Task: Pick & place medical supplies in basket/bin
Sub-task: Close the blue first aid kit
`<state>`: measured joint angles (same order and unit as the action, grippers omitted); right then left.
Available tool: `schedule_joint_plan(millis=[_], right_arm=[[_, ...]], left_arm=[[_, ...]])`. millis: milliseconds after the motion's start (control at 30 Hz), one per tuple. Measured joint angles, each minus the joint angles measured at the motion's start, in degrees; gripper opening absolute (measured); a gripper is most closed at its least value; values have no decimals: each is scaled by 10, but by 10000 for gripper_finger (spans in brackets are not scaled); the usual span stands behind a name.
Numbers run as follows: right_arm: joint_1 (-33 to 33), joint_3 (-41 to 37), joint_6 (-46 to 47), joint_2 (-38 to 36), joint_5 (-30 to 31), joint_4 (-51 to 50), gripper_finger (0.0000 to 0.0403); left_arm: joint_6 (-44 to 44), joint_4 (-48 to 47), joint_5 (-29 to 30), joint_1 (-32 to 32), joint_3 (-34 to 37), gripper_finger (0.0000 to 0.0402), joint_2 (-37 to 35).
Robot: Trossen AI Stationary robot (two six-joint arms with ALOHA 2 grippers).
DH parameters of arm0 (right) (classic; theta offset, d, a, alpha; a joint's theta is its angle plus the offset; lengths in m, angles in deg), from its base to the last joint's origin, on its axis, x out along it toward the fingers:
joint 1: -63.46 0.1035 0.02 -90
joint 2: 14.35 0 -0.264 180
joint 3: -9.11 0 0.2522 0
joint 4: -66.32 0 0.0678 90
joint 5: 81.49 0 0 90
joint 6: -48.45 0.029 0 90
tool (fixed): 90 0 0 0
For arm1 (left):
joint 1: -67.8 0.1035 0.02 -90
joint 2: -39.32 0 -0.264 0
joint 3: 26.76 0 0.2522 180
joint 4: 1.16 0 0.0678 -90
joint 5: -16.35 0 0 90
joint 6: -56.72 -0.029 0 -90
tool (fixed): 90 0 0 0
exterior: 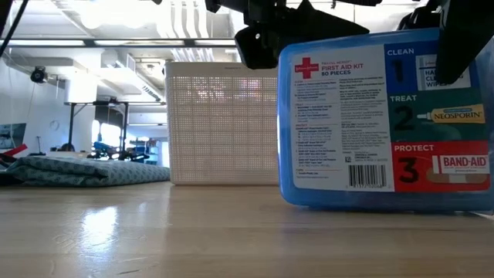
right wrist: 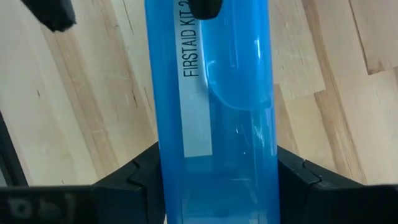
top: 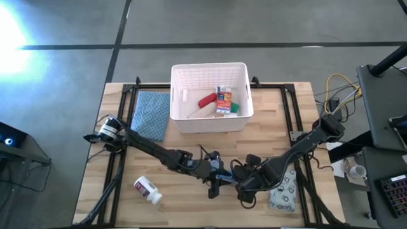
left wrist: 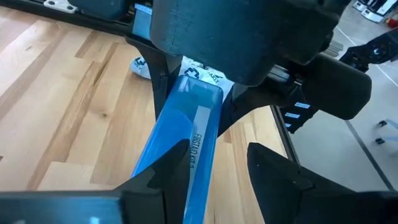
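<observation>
First aid kit, blue, stands on edge on the table w/ both grippers on it: right gripper clamped round it, left gripper straddling its end, grip unclear.

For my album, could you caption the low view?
Blue first aid kit standing upright on the table, white basket behind it.

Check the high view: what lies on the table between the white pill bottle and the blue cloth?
In the high view, only the left arm crosses above the stretch between the pill bottle and the blue cloth; the table beneath looks bare.
</observation>
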<state>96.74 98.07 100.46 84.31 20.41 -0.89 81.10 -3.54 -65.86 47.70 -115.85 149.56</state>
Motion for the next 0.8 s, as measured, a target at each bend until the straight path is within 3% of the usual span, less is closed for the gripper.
schedule_joint_plan(millis=[433,800], right_arm=[[0,0,3,1,3,6,189],[0,0,7,1,5,5,189]], left_arm=[[27,-32,-10,3,2,141,2],[-14,-4,32,5,5,141,-22]])
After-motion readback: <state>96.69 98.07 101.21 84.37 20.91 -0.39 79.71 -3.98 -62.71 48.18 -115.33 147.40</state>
